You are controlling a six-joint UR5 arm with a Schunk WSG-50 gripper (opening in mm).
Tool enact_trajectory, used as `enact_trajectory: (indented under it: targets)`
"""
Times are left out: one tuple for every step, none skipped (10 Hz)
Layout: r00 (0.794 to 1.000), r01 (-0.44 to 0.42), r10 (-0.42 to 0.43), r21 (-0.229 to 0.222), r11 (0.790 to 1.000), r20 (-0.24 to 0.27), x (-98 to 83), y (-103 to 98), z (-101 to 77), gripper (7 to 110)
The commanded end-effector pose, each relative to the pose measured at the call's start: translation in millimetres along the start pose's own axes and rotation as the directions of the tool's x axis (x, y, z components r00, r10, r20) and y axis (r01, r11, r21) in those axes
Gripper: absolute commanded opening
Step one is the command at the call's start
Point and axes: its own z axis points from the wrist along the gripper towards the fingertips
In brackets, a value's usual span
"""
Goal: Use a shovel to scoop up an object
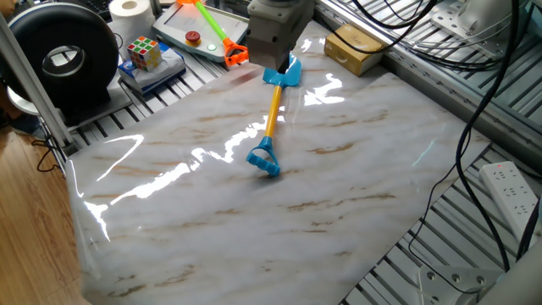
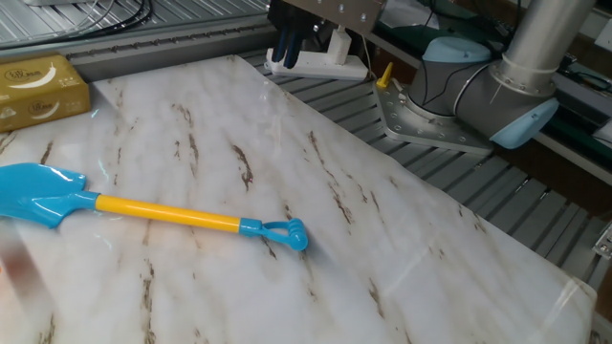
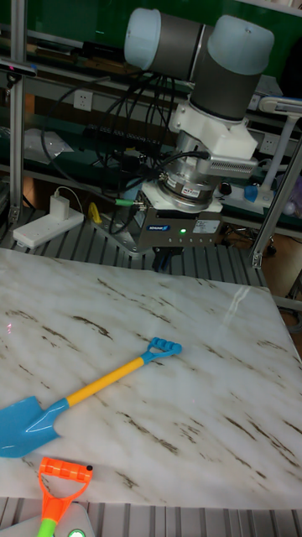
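Toy shovel (image 2: pixel 143 208) flat on marble counter (image 2: pixel 402 248), blade at 9 o'clock in the other fixed view, tan block (image 2: pixel 38 88) at 10 o'clock beyond, gripper (image 2: pixel 287 43) raised above, fingers' state unclear.

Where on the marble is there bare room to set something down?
Most of the marble slab is bare: the wide stretch beyond the shovel loop end toward the power strip. It is crowded at the far edge, where the hand, the tan block and the green-shafted tool cluster.
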Motion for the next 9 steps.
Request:
enact_trajectory:
  targets:
    - [1.0, -0.021, 0.021, -0.003, 1.0, 0.003, -0.6, 0, -1.1, 7]
    - [1.0, -0.02, 0.02, -0.002, 1.0, 0.003, -0.5, 0, -1.1, 7]
    - [1.0, -0.018, 0.018, 0.0, 1.0, -0.001, 0.6, 0, -1.1, 7]
    - [1.0, -0.018, 0.018, 0.01, 1.0, -0.002, 0.7, -3, -1.1, 7]
    - [1.0, -0.012, 0.012, 0.009, 1.0, 0.027, -10.6, -6, 14.4, 7]
    - [0.999, -0.009, 0.008, 0.014, 1.0, 0.051, -22.5, -8, 31.0, 7]
    - [0.999, -0.009, 0.008, 0.024, 1.0, 0.05, -28.6, -11, 42.6, 7]
    - [0.999, -0.006, 0.004, 0.051, 0.999, 0.052, -36.9, -19, 51.3, 7]
    - [0.998, -0.002, -0.002, 0.055, 0.998, 0.064, -46.1, -21, 56.9, 7]
